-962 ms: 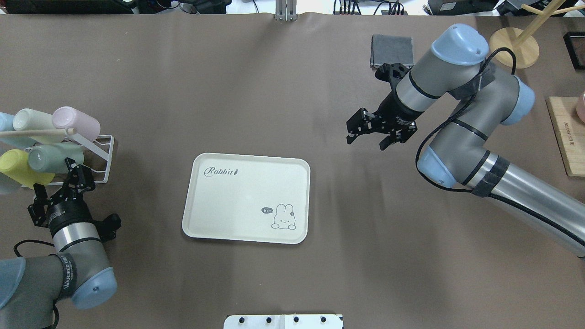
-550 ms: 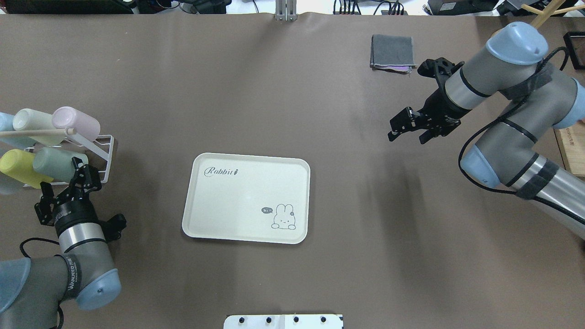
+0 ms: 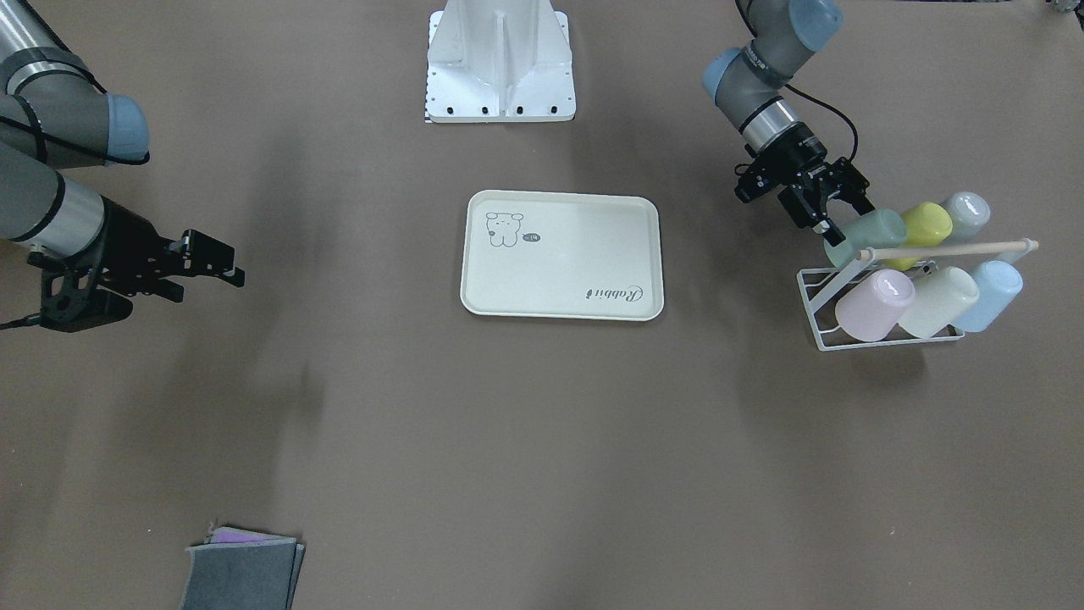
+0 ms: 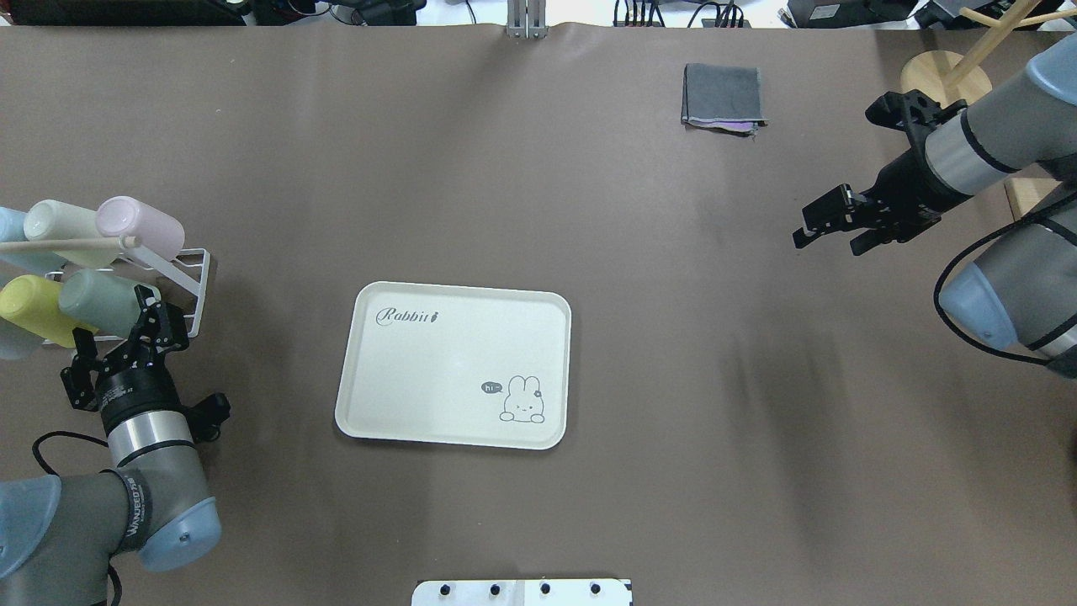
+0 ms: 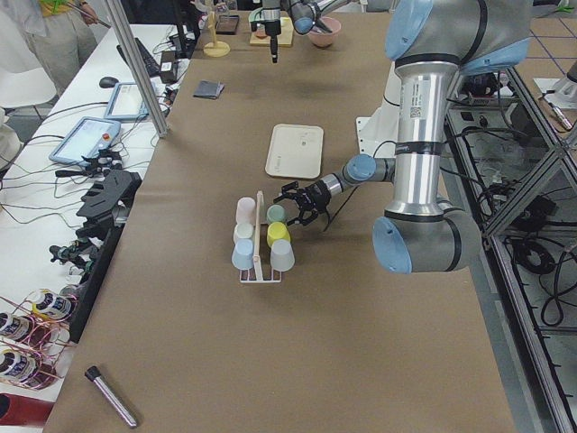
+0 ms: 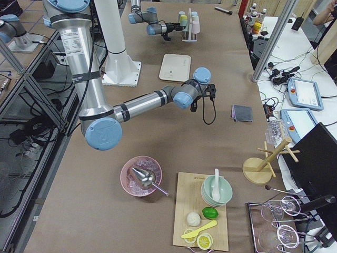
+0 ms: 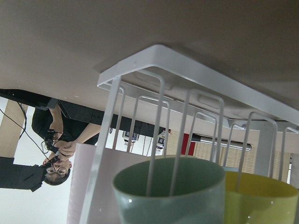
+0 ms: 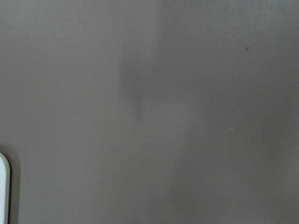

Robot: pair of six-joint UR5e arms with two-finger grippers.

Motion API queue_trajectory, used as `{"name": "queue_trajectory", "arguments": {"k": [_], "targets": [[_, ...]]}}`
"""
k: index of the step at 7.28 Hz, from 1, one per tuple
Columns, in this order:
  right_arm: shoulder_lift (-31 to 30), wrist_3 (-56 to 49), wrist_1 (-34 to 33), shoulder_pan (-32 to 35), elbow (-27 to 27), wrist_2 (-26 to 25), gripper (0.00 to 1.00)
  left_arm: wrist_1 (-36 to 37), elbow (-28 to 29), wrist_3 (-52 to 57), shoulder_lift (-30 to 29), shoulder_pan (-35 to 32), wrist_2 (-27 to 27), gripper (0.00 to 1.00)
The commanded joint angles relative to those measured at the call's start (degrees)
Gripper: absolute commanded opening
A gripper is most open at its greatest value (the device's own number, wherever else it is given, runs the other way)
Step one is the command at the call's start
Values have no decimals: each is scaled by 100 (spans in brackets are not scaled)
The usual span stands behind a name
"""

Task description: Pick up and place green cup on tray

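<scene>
The green cup (image 4: 99, 299) lies on its side in the white wire rack (image 4: 187, 290) at the table's left end, next to a yellow cup. Its rim (image 7: 170, 179) fills the lower left wrist view behind the rack's wires. My left gripper (image 4: 119, 347) is open just in front of the cup's mouth (image 3: 847, 246), with nothing between its fingers. The cream tray (image 4: 437, 370) lies flat and bare at mid table (image 3: 576, 246). My right gripper (image 4: 829, 236) hangs open far to the right, holding nothing.
The rack also holds a yellow cup (image 4: 29, 307), a pink cup (image 4: 139, 225), a cream cup (image 4: 59, 223) and a blue cup (image 3: 992, 292) under a wooden rod. A folded grey cloth (image 4: 722, 94) lies at the back right. A wooden stand (image 4: 947, 84) is beyond it.
My right arm has swung well to the right, away from the tray. My left gripper has edged slightly to the right at the green cup's mouth.
</scene>
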Motion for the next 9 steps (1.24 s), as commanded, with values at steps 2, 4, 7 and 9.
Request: {"name": "queue_trajectory", "arguments": {"k": [2,4,7,9], "targets": [[-320,-180,16,575,28,287,100,262,20,-20,7,-9,-3,98],[-679,-1012,-1,848,37,287,100,317,72,-56,7,-17,-21,98],[-1181,-1505,-306,1112,107,147,100,299,178,-64,-10,-44,-29,98],[-1121,-2227,-1567,1663,177,-99,100,308,169,-73,-19,-44,-38,98]]}}
